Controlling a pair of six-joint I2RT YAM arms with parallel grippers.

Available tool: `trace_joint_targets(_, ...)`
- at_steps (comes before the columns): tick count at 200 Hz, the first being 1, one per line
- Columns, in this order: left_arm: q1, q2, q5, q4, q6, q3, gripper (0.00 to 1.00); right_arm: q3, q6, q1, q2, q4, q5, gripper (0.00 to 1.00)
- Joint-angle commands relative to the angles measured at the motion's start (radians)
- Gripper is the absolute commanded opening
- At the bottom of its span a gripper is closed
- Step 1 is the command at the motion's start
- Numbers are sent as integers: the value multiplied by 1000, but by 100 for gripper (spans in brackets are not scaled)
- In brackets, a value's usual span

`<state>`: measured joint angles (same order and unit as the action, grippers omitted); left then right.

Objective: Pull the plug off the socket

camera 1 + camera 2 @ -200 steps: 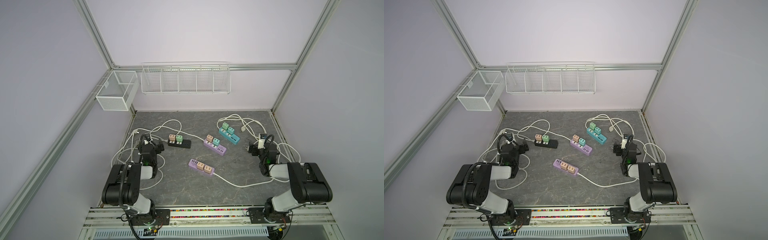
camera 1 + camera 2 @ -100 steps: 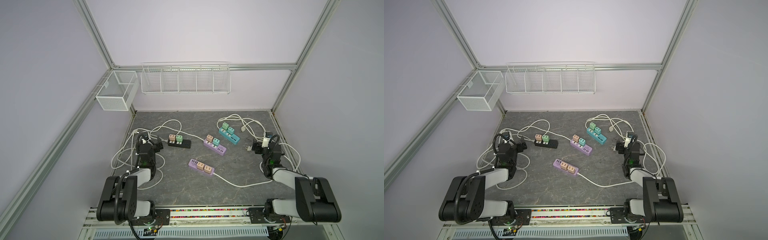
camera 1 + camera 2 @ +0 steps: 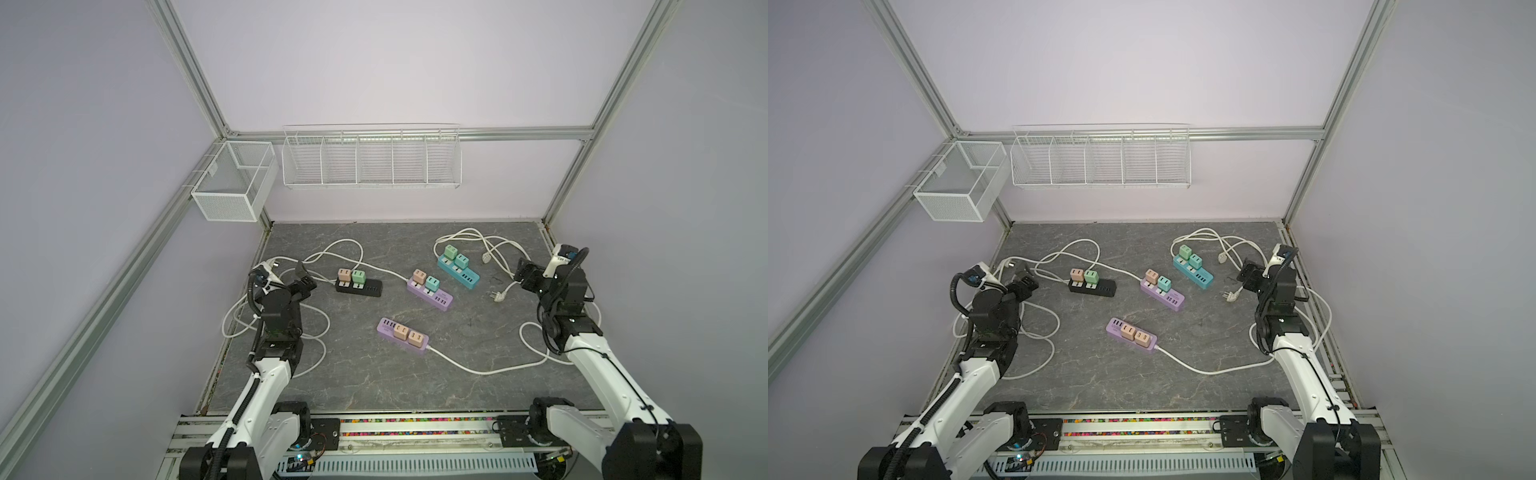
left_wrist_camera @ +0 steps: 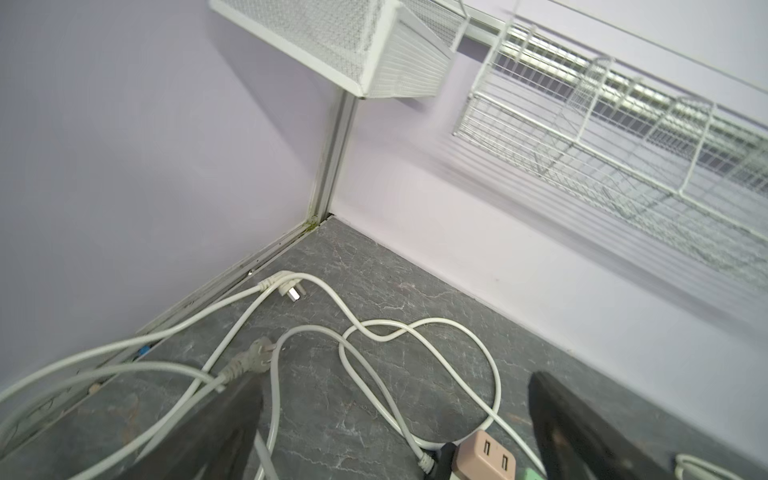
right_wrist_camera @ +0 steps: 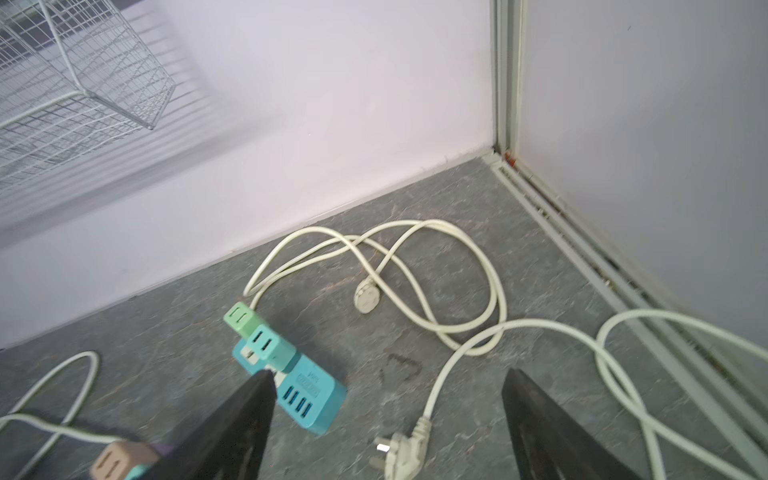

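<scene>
Several power strips lie on the grey table, each with two plugs standing in it. The black strip (image 3: 365, 288) carries an orange plug (image 3: 344, 274) and a green one. The teal strip (image 3: 465, 277) carries a green plug and a teal one. Two purple strips (image 3: 436, 296) (image 3: 388, 327) lie between and nearer. My left gripper (image 3: 305, 278) hovers open left of the black strip, whose orange plug (image 4: 484, 457) shows low between its fingers. My right gripper (image 3: 525, 276) hovers open right of the teal strip (image 5: 307, 399), holding nothing.
White cords loop over the table at the left (image 3: 316, 332) and right (image 3: 536, 361). A loose wall plug (image 5: 403, 453) lies under the right gripper, another (image 4: 291, 291) near the left back corner. One wire basket hangs on the back frame, another on the left frame.
Both arms have unfolded from a low tucked pose, and the grippers have risen and moved a little toward the back. Both stayed open. The strips and plugs have not moved.
</scene>
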<state>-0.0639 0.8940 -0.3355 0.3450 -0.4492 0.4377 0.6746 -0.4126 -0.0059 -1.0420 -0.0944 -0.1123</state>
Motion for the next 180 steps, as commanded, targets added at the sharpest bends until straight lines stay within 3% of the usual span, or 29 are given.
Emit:
trace_joint_targets(1, 1, -46, -80, -175, -191, 7, 100, 28, -152, -5, -36, 166, 114, 88)
trace_joint_targets(53, -1, -98, 107, -357, -236, 43, 100, 74, -72, 75, -74, 249, 132, 88)
trace_joint_targets(97, -5, -102, 256, -458, -292, 68, 100, 128, -5, 247, -63, 305, 97, 88)
trace_joint_targets(180, -84, -52, 375, -536, -377, 105, 100, 312, 180, 569, -252, 326, 132, 88)
